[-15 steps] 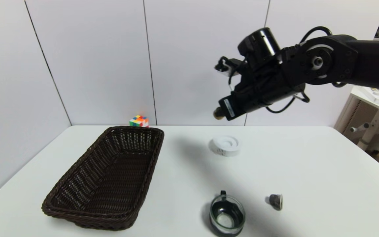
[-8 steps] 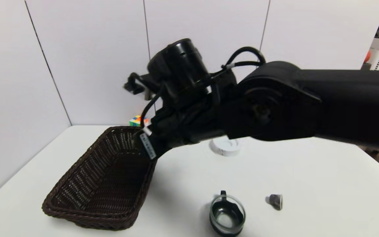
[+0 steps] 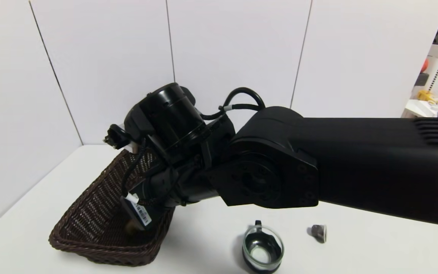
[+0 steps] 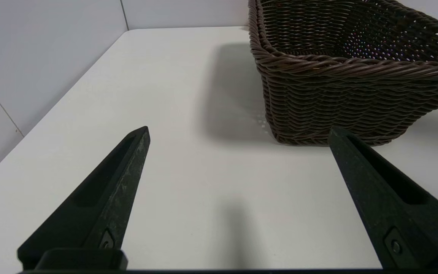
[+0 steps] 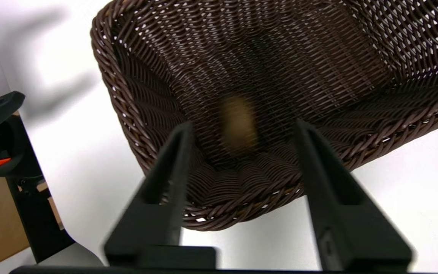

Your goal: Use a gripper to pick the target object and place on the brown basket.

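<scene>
The brown basket lies on the left of the white table. My right gripper reaches down over its near end, and its big black arm crosses the middle of the head view. In the right wrist view this gripper is open, with its fingers spread over the basket's near rim. The target object, a tan blurred cork, is loose between and beyond the fingers, inside the basket; in the head view it shows just under the gripper. My left gripper is open and empty, low over the table beside the basket.
A glass cup stands near the table's front edge. A small dark grey capsule lies to its right. The right arm hides the back middle of the table. Bare white table lies under the left gripper.
My right arm swung left from above the white disc to the basket and is now over its near end. Its fingers opened and the cork left them. The left arm has not moved.
</scene>
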Robot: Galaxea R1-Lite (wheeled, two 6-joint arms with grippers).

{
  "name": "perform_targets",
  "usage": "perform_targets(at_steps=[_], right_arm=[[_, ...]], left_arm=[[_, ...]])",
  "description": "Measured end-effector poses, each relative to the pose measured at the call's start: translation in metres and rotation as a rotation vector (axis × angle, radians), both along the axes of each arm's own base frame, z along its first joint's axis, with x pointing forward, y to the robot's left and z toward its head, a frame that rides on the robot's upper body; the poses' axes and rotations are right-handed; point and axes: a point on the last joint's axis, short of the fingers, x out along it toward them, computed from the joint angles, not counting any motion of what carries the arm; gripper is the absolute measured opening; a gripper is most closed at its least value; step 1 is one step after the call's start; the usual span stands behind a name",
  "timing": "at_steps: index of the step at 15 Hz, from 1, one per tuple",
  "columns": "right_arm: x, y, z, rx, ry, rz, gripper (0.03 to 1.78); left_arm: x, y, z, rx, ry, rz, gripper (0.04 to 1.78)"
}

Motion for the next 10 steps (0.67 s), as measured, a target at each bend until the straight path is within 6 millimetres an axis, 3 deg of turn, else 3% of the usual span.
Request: perform_targets(at_steps=[3, 5, 8, 10], right_arm=[[0.002, -0.004, 0.004, 0.001, -0.005, -0.020, 1.21], [0.007, -0.020, 0.014, 0.018, 0.007, -0.065, 1.33], [0.022, -0.073, 0.021, -0.023, 0.043, -0.176, 1.45], [0.035, -0.132, 0.016, -0.100, 0.104, -0.311, 1.51]], left_arm=[[0.000, 0.000, 0.000, 0.000, 0.000, 0.000, 1.69], [0.000, 0.000, 0.000, 0.000, 0.001, 0.000, 1.69], [0.000, 0.000, 0.000, 0.000, 0.000, 0.000, 1.69], [0.000, 0.000, 0.000, 0.000, 0.000, 0.000, 1.69]])
